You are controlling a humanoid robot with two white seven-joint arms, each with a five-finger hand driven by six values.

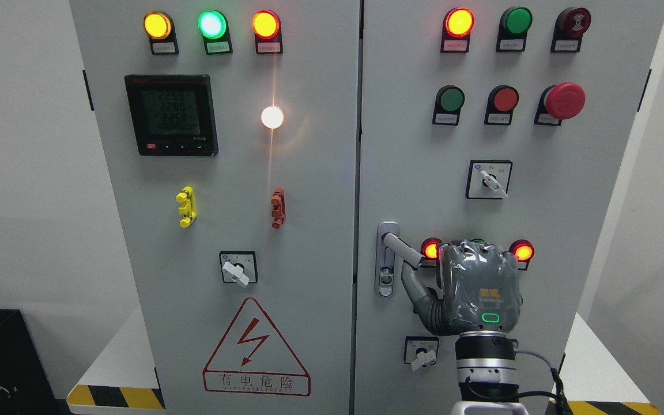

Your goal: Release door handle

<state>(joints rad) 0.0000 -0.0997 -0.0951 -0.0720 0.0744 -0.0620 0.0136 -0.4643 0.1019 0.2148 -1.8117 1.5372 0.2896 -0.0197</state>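
Door handle (402, 249) juts out tilted from the right cabinet door (412, 144); the right hand (479, 285) has its thumb under it, fingers loosely curled, not clamping.

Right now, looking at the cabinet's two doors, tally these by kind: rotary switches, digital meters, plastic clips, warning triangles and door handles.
Rotary switches: 3
Digital meters: 1
Plastic clips: 2
Warning triangles: 1
Door handles: 1
Total: 8
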